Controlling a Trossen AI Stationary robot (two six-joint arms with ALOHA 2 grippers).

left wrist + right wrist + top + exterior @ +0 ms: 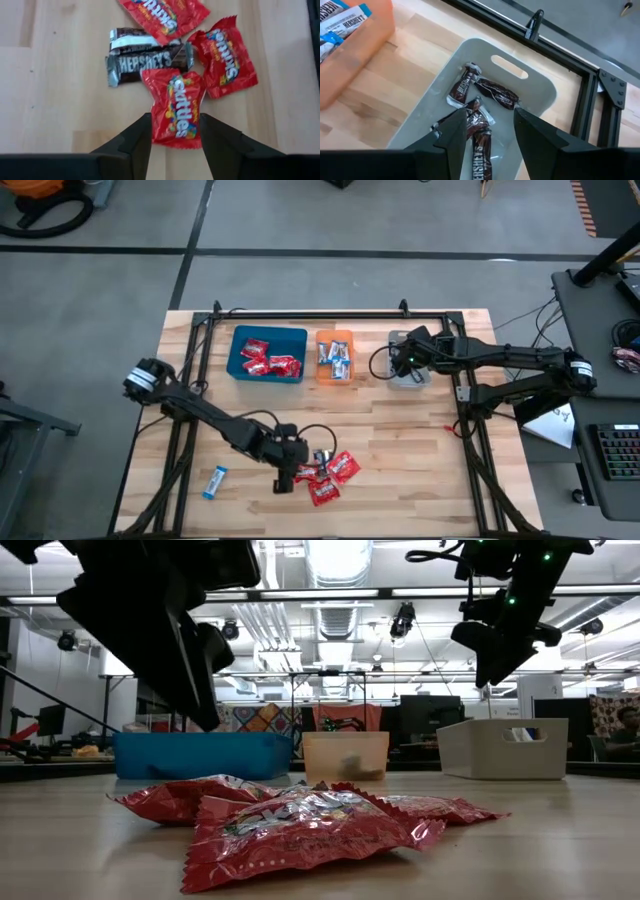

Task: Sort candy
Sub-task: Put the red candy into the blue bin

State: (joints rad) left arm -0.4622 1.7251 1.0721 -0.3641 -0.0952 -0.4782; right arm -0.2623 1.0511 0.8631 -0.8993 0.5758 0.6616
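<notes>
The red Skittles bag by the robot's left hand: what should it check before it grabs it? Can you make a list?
1. Left gripper open: ok.
2. Red Skittles bag sits between its fingers: not yet.
3. Fingers touching the bag: not yet.
4. Hershey's bar outside the fingers: ok, though it touches the bag.
5. Blue tray has room for more red bags: ok.
6. Right gripper far away, over the grey tray: ok.

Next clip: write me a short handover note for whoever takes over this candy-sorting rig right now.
Left gripper: open, jaws above a red candy in the loose pile at the table's front.
Right gripper: open above the grey tray.
Done: red sweets in the blue tray, blue-and-white in the orange tray, dark bars in grey.
Left: the pile's reds, its dark bars, a stray blue-and-white candy.
</notes>
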